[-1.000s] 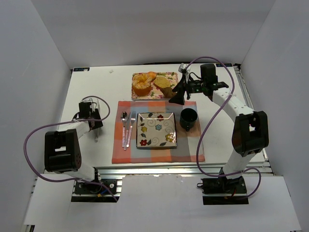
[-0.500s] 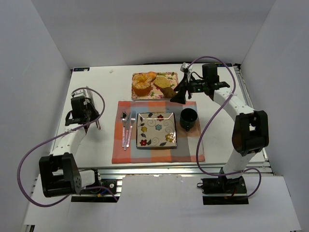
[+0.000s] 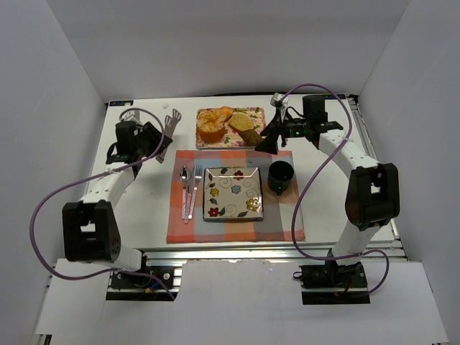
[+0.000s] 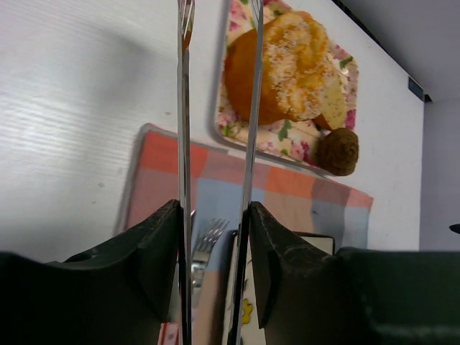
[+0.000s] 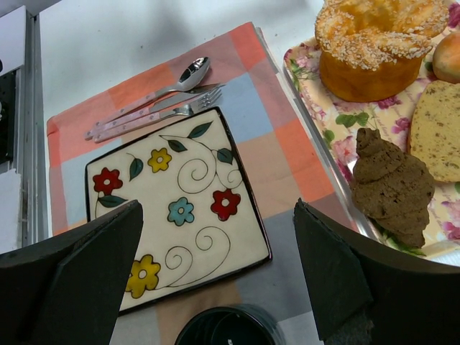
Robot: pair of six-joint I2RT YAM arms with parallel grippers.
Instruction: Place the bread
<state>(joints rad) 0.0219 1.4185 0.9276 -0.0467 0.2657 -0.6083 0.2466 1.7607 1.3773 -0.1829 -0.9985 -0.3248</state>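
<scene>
Plain white table. My left pincer clamped on tongs, tips not at bread yet. My right pincer wide open, empty. Worry: tongs gap narrower than bread, so it squashes or slips out.

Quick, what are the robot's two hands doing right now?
Left gripper: closed on the metal tongs.
Right gripper: wide open, holding nothing.
</scene>
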